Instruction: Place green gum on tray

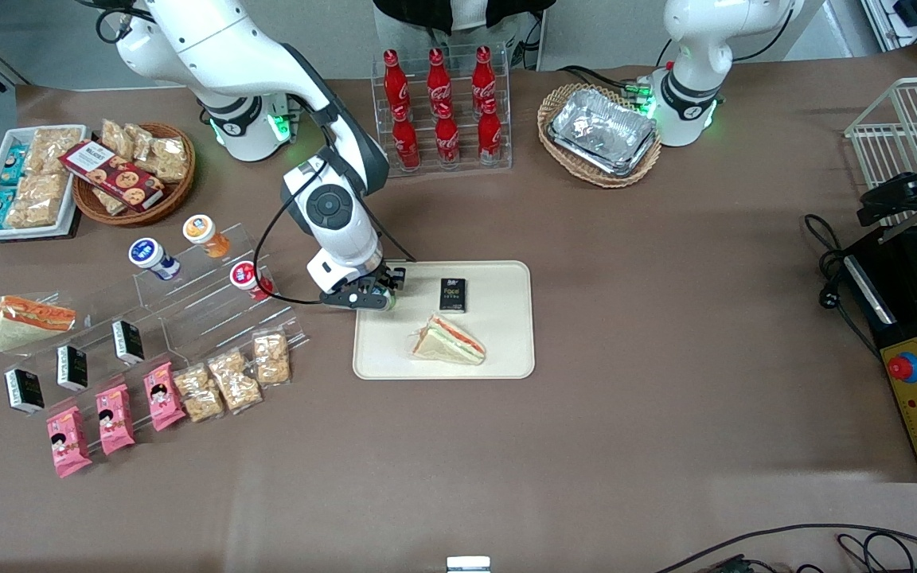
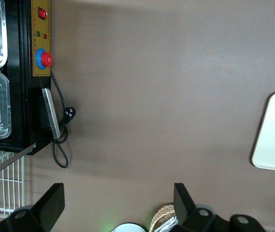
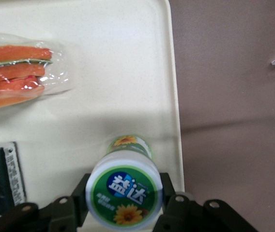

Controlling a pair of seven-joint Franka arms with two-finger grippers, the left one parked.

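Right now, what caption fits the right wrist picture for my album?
Gripper jaws shut on the green-lidded cylindrical gum bottle above the cream-white rectangular tray, beside a wrapped sandwich.

The tray (image 1: pixel 506 362) lies on the table (image 1: pixel 665 414), nearer the front camera than the rack of cola bottles (image 1: pixel 442 111). On the tray rest a wrapped sandwich (image 1: pixel 449 341) and, farther from the camera, a small packet (image 1: pixel 452 294). The gripper (image 1: pixel 375 301) is over the tray's corner at the working arm's end, clasping the gum bottle (image 3: pixel 125 191), which stands upright just inside the rim. The stepped display stand (image 1: pixel 196 294) lies toward the working arm's end.
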